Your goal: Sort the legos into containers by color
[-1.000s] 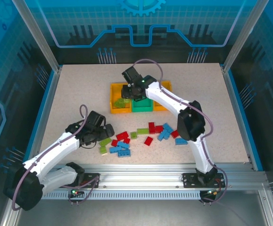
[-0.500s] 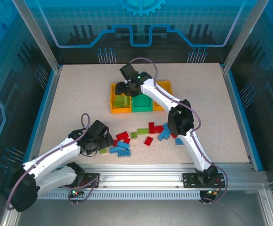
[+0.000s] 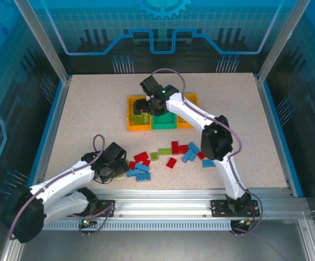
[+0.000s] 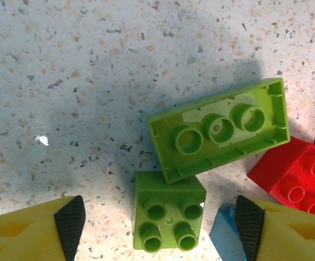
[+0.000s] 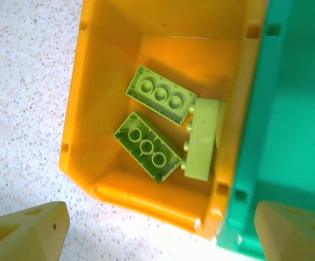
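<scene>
**Lime bricks: three binned, one lined up**

Your right gripper [image 5: 162,231] hangs wide apart over the orange bin [image 5: 92,109], where three lime bricks [image 5: 146,147] lie. Your left gripper [image 4: 160,225], jaws apart, straddles a small lime brick [image 4: 168,209] on the table [image 4: 65,81], seemingly to pinch it. Overhead adds the red and blue pile [image 3: 171,162].

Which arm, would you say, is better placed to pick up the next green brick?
Left: the left hand, open, straddles a small lime green brick on the table; the right hand hangs open over the yellow bin.

Robot lab cell: aluminium frame [image 3: 168,202], blue panels [image 3: 162,27], speckled table [image 3: 92,109].
</scene>
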Robot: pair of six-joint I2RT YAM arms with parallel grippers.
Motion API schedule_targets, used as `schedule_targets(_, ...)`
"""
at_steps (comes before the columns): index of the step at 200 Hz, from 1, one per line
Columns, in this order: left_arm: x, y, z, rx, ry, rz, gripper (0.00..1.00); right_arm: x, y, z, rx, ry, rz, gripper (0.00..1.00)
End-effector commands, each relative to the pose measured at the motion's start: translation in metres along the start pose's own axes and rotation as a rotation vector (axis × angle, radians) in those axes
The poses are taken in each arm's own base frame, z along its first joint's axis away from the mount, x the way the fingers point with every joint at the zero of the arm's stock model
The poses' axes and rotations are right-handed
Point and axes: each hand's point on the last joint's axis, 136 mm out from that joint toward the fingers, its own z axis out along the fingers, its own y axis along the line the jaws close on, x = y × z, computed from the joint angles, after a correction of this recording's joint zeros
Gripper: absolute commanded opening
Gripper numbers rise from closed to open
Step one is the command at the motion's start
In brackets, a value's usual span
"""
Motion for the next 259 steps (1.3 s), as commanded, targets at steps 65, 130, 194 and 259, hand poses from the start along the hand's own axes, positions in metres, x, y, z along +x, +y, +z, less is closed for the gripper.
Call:
schedule_targets(65, 0.01, 0.0, 0.014, -0.03, 0.036, -0.004, 0.59, 0.012, -0.07, -0.067, 0.106, -0.107, 0.038, 0.93)
schedule_targets(130, 0.012, 0.002, 0.018, -0.046, 0.043, 0.006, 0.41, 0.024, -0.117, -0.081, 0.133, -0.118, 0.11, 0.94)
schedule_targets(194, -0.018, -0.018, -0.028, 0.011, -0.07, 0.03, 0.38, 0.051, -0.123, -0.079, 0.155, -0.075, 0.037, 0.92)
schedule_targets(259, -0.1, -0.095, -0.077, 0.152, -0.236, 0.137, 0.38, 0.11, -0.108, -0.076, 0.167, -0.004, -0.037, 0.91)
